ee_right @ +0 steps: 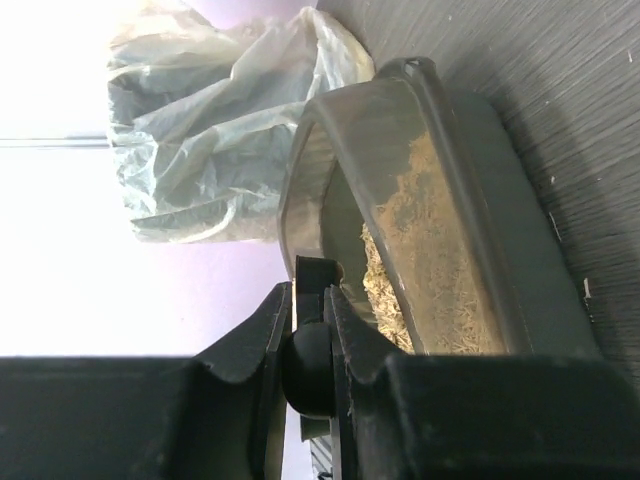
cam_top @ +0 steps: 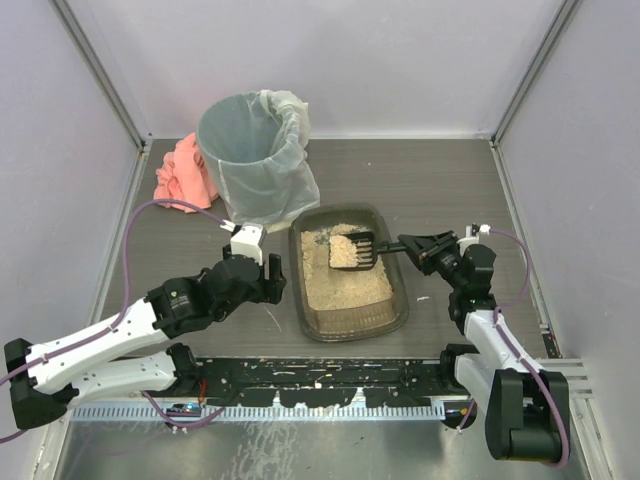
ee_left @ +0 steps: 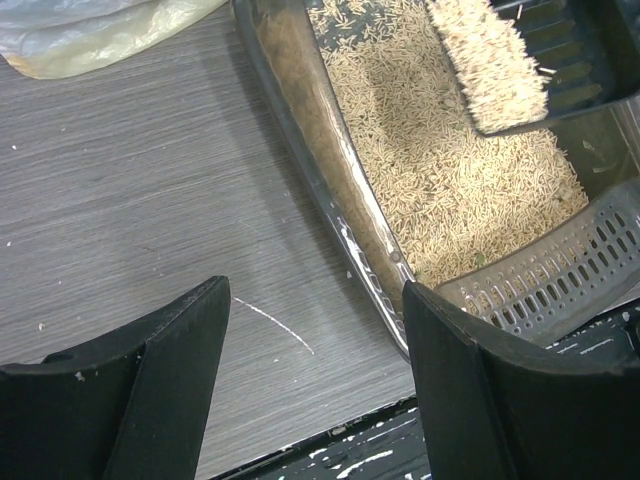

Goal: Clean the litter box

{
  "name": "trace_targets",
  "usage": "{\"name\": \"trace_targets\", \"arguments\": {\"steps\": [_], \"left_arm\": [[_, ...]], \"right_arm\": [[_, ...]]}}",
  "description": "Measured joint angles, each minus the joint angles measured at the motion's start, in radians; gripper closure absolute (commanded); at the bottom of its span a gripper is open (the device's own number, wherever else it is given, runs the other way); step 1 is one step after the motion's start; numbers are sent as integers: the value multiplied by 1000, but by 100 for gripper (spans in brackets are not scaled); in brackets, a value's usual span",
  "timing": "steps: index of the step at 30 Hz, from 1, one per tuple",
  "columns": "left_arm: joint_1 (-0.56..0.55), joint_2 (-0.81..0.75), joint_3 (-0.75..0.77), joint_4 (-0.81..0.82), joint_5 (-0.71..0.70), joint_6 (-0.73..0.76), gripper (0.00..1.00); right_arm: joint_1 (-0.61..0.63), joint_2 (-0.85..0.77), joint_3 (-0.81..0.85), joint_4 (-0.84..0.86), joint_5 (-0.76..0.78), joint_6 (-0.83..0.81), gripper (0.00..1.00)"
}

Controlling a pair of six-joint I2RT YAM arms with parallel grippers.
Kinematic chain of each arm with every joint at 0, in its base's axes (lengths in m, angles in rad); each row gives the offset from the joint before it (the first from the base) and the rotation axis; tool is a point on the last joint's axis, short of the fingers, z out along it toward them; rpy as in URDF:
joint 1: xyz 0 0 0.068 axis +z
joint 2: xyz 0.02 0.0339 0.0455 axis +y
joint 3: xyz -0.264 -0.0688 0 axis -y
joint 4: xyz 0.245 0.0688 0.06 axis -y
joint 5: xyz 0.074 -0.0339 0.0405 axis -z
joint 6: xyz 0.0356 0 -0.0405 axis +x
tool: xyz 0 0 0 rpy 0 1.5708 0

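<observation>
Right gripper [cam_top: 410,246] clamps the scoop [cam_top: 352,250] handle over the litter box [cam_top: 350,325]; left gripper [cam_top: 272,280] gapes beside its left wall.

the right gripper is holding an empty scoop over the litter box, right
Not empty: the scoop carries a heap of litter. The right gripper does hold it over the litter box. The top view shows the load, and the left wrist view confirms it.

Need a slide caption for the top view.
Right gripper holds a litter-loaded scoop over the litter box; left gripper open at its edge.
</observation>
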Motion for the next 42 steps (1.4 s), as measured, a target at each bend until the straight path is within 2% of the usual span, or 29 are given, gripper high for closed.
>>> {"name": "trace_targets", "arguments": {"steps": [4, 11, 14, 17, 21, 25, 28, 32, 35, 39, 42], "left_arm": [[0, 0, 0, -6, 0, 11, 29], [0, -17, 0, -22, 0, 17, 29], [0, -29, -4, -24, -1, 17, 30], [1, -32, -6, -26, -1, 17, 30], [1, -31, -6, -26, -1, 17, 30], [1, -25, -6, -26, 0, 17, 30], [1, -21, -8, -23, 0, 17, 31], [1, -12, -8, -25, 1, 17, 30], [1, -9, -10, -23, 0, 17, 31], [2, -9, -11, -22, 3, 17, 31], [2, -9, -11, -21, 2, 17, 31]], "right_arm": [[-56, 1, -20, 60, -43, 33, 99], [-72, 58, -60, 195, -85, 79, 100], [-38, 78, -64, 223, -91, 81, 99], [-75, 69, -79, 251, -113, 99, 99], [-67, 76, -76, 262, -124, 95, 99], [-115, 72, -83, 278, -125, 106, 99], [-60, 85, -75, 282, -137, 97, 100], [-110, 85, -85, 294, -138, 102, 99], [-76, 98, -81, 301, -143, 93, 99], [-119, 90, -89, 303, -149, 98, 99], [-81, 101, -80, 302, -157, 82, 100]]}}
